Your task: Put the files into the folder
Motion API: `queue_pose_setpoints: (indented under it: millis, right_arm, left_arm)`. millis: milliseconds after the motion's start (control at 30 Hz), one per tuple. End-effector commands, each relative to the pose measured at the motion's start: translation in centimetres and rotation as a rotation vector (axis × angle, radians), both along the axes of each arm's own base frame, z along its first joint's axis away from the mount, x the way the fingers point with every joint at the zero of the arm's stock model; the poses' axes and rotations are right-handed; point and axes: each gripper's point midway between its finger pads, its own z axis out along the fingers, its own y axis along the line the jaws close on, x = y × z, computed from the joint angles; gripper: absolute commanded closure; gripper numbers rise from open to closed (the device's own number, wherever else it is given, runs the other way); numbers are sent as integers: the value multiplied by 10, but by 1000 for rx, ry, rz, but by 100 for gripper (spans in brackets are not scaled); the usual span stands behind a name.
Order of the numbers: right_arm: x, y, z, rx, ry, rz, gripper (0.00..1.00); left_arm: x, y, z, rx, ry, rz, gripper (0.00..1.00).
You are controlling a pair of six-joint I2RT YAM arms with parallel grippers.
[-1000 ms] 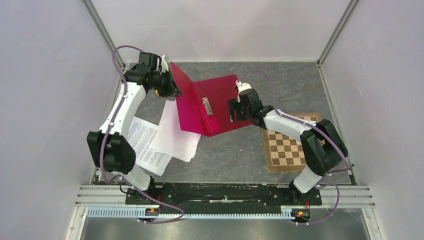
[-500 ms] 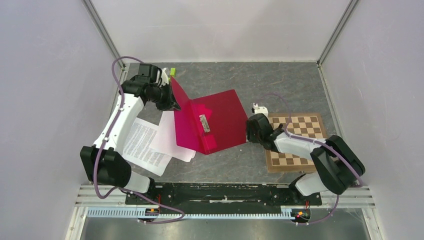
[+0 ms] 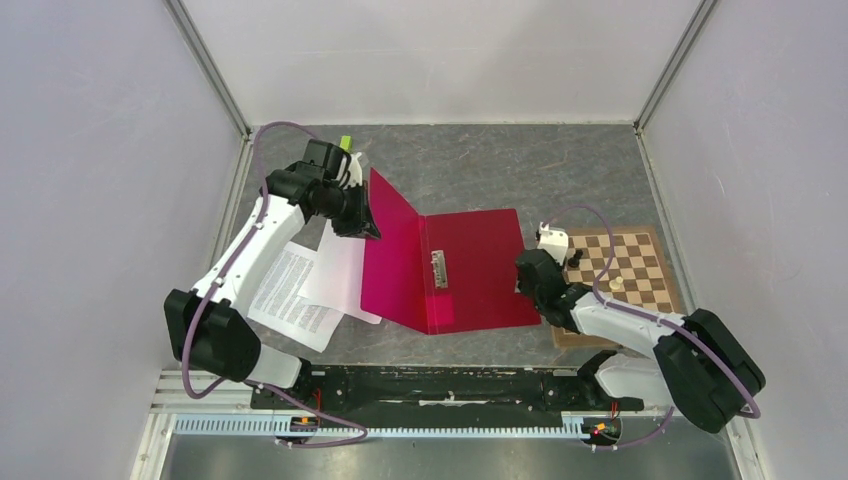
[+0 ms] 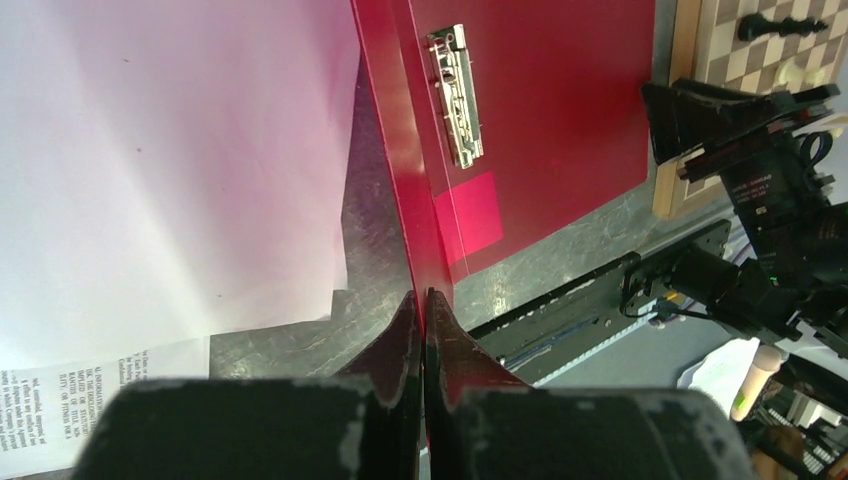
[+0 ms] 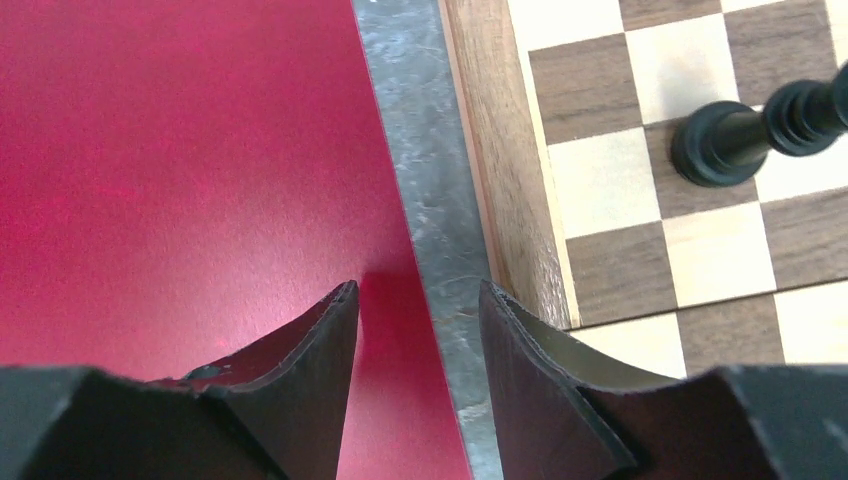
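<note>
Left tool [image 4: 425, 300] is clenched on the raised glossy cover of the thin red folder [image 3: 480, 270], which has slid toward the chessboard [image 3: 625, 265] since earlier. Right tool [image 5: 418, 300] hangs released and empty over the folder's right edge. The printed files [image 3: 300, 285] lie flat left of the folder. The left wrist view and the top view show the folder's metal clip [image 4: 455, 95].

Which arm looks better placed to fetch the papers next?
Right, probably: the right tool is open and empty at the edge of the folder, while the left tool is clamped on its raised cover. The files lie on the left, though.
</note>
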Motion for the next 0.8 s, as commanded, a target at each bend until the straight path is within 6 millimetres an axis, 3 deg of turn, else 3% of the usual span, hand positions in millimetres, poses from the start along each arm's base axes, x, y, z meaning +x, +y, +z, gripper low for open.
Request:
queue_pose_setpoints:
  millis: [0,167,300,400,433,500,633,767]
  right_arm:
    - [-7,-28,4,-70,-25,-92,49]
    - [-8,-30,6,-88,-18,-91,49]
    - [-7,-30,10,-82,-23,-85,48]
    - [2,-13,20,-52,-22,-18,48]
    - [6,-5,25,-44,-20,14,48]
    - [12,11,31,-25,-12,70,47]
    - [16,44,47,-38,-20,151,46]
    - [12,75,52,-6,-16,233,46]
  left_arm:
    - [-10,-13,6,-25,-46,-54,98]
    - [-9,-10,-2,-18,-45,5,98]
    - [-5,18,-20,121,-53,121,95]
    - [-3,42,-27,226,-76,210,62]
    - [-2,46,-25,239,-91,232,44]
    - [5,56,-15,268,-145,283,33]
    - [19,69,23,297,-263,354,30]
    - [25,59,49,268,-321,347,32]
